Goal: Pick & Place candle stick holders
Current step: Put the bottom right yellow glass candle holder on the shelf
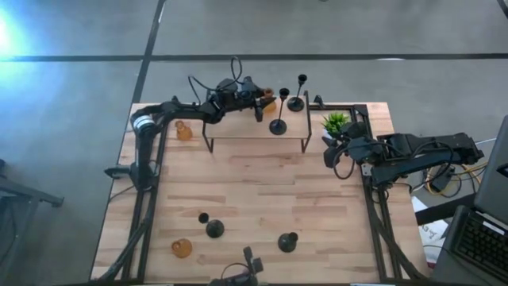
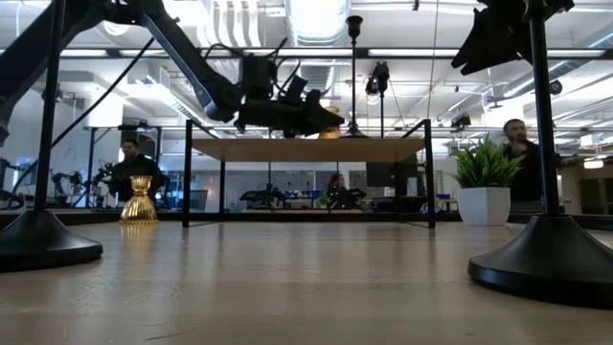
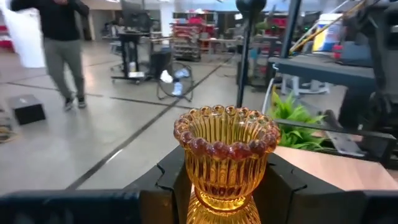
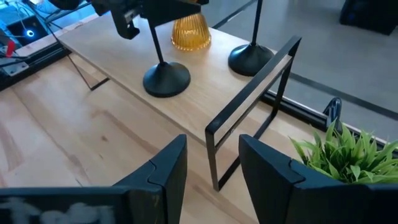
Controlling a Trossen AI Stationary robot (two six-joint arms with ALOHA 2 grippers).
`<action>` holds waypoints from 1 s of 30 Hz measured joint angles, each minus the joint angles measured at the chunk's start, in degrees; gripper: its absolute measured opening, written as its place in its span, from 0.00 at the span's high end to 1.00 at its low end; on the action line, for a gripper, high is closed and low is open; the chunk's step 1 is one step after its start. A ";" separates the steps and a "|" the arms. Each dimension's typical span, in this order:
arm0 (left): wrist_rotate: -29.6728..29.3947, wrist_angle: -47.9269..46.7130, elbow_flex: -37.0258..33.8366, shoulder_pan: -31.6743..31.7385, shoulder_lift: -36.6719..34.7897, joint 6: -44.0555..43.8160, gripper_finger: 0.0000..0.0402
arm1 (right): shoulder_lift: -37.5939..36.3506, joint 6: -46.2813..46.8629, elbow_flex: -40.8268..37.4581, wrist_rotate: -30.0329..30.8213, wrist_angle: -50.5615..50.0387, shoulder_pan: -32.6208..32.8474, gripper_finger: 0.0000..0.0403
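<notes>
Over raised shelf (image 1: 254, 132), left gripper (image 1: 266, 99) jaws clamped on amber holder (image 3: 225, 155); right gripper (image 4: 211, 163) jaws apart

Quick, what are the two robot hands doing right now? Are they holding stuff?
Left tool: closed on an amber candle holder, over the raised shelf.
Right tool: open, holding nothing, next to the green plant.
</notes>
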 joint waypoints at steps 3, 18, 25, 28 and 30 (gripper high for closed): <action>1.92 0.30 1.91 -0.17 1.08 -0.04 0.67 | -0.04 -0.01 0.00 0.47 -0.04 0.00 0.64; 9.99 -0.32 5.62 -0.82 3.87 -1.20 0.67 | -0.75 -0.02 0.00 1.22 -0.52 -0.02 0.65; 10.54 -1.58 5.60 -1.42 3.91 0.13 0.67 | -0.75 -0.18 0.00 1.24 -0.54 -0.02 0.67; 10.48 -1.54 5.62 -1.44 3.91 0.31 0.67 | -0.75 -0.18 0.00 1.24 -0.52 -0.02 0.66; 10.02 -1.66 5.60 -1.48 3.91 0.70 0.67 | -0.73 -0.18 0.00 1.24 -0.52 -0.02 0.66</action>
